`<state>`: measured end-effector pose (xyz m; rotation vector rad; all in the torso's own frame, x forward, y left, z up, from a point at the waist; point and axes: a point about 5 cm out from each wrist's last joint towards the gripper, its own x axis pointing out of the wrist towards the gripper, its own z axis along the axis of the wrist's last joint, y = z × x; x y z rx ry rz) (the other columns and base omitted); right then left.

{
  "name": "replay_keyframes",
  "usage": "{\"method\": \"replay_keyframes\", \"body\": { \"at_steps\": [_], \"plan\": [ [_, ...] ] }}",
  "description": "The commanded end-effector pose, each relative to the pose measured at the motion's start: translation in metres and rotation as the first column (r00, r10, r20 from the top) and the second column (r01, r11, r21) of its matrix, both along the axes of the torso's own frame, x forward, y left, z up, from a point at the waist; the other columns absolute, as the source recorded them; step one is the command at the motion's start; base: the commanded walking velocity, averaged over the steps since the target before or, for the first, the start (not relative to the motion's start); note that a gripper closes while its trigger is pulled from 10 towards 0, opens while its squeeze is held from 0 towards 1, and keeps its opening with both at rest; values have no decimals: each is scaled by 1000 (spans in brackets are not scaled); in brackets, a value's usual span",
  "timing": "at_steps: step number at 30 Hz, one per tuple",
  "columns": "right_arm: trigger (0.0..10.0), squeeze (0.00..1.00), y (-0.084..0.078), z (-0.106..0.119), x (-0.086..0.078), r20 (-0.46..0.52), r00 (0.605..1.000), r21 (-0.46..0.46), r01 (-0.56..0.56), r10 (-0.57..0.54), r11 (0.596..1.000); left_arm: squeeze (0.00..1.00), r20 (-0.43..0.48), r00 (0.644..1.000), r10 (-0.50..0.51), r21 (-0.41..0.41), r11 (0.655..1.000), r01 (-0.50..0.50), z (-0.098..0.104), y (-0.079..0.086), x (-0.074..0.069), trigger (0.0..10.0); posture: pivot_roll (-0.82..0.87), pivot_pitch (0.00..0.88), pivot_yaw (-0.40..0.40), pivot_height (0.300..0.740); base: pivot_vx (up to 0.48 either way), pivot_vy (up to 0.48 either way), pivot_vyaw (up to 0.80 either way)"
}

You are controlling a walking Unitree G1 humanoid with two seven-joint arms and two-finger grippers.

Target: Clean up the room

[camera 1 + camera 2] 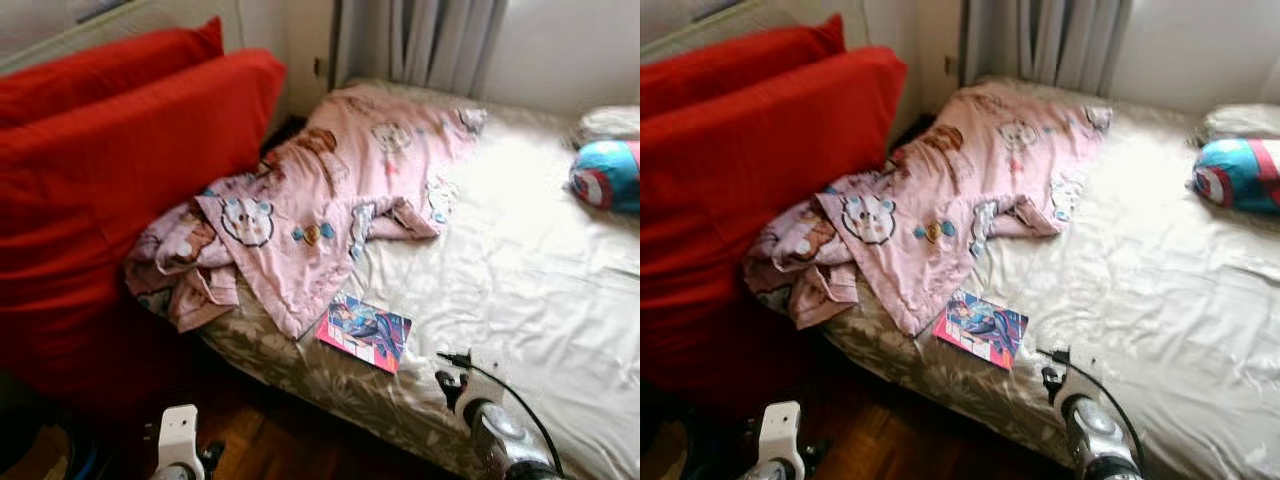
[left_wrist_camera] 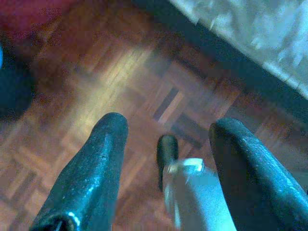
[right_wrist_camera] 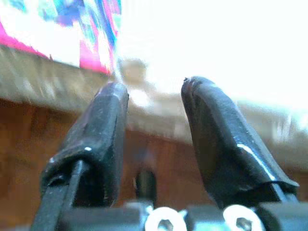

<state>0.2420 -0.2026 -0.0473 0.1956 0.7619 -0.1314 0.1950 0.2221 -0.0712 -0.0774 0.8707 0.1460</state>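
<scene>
Comic book cover's writing unreadable; right pincer open near it.

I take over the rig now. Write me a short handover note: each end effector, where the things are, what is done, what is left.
Left end effector: open, empty, low over the wooden floor beside the bed.
Right end effector: open, empty, at the bed's near edge, close to the comic book.
Things: comic book lies flat near the bed edge; pink blanket is crumpled, partly hanging off the side by the red cushions; a blue and red pillow sits at the far right.
Done: nothing visibly tidied.
Left: probably pick up the book, then straighten the blanket.
</scene>
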Motion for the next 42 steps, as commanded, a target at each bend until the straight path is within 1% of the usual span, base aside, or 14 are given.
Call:
{"method": "replay_keyframes", "body": {
  "at_steps": [1,13,24,25,26,27,29,30,31,32,33,34,36,42],
  "plan": [
    [10000,0,0,-6,-9,-42,999,15,21,-20,1000,0,-39,999,8,-6,1000,-8,-5,0,-8,10000,59,0,-39,740,0,0,0],
    [10000,0,0,-2,-3,17,999,37,47,-47,998,0,41,998,46,-25,999,-45,0,0,-1,10000,62,0,-43,740,0,0,0],
    [10000,0,-6,15,7,258,959,34,112,-117,993,0,249,956,153,-95,987,-133,13,2,9,10000,65,0,-45,740,0,0,0],
    [10000,0,-5,17,8,278,954,41,107,-114,993,0,353,928,122,-72,992,-103,31,5,33,10000,64,0,-44,740,0,0,0],
    [10000,0,-5,17,8,278,954,41,107,-114,993,0,353,928,122,-72,992,-103,31,5,33,10000,64,0,-44,740,0,0,0],
    [10000,0,-5,18,9,294,950,42,100,-108,994,0,487,870,78,-40,997,-67,60,6,66,10000,63,0,-43,740,0,0,0],
    [10000,0,-5,23,12,354,928,56,102,-115,993,0,671,741,10,8,1000,-20,115,5,116,10000,60,0,-42,740,0,0,0],
    [10000,0,-5,23,12,354,928,56,102,-115,993,0,671,741,10,8,1000,-20,115,5,116,10000,60,0,-42,740,0,0,0],
    [10000,0,-5,24,12,374,920,66,104,-122,992,0,702,712,-4,12,1000,-7,124,3,122,10000,60,0,-42,740,0,0,0],
    [10000,0,-13,47,33,469,876,50,101,-113,994,0,727,686,-14,14,1000,5,132,0,127,10000,61,0,-41,740,0,0,0],
    [10000,0,-23,89,66,619,780,29,92,-90,995,0,759,651,-22,10,1000,22,140,-3,133,10000,61,0,-41,740,0,0,0],
    [10000,0,-23,89,66,619,780,29,92,-90,995,0,759,651,-22,10,1000,22,140,-3,133,10000,61,0,-41,740,0,0,0],
    [10000,0,-20,104,76,675,735,13,75,-64,997,0,779,626,-36,12,999,42,144,-6,134,10000,62,0,-40,740,0,0,0],
    [10000,0,-15,113,76,738,674,-1,48,-32,999,0,765,641,-71,37,997,67,135,-10,127,10000,56,0,-35,740,0,0,0]
  ]
}}
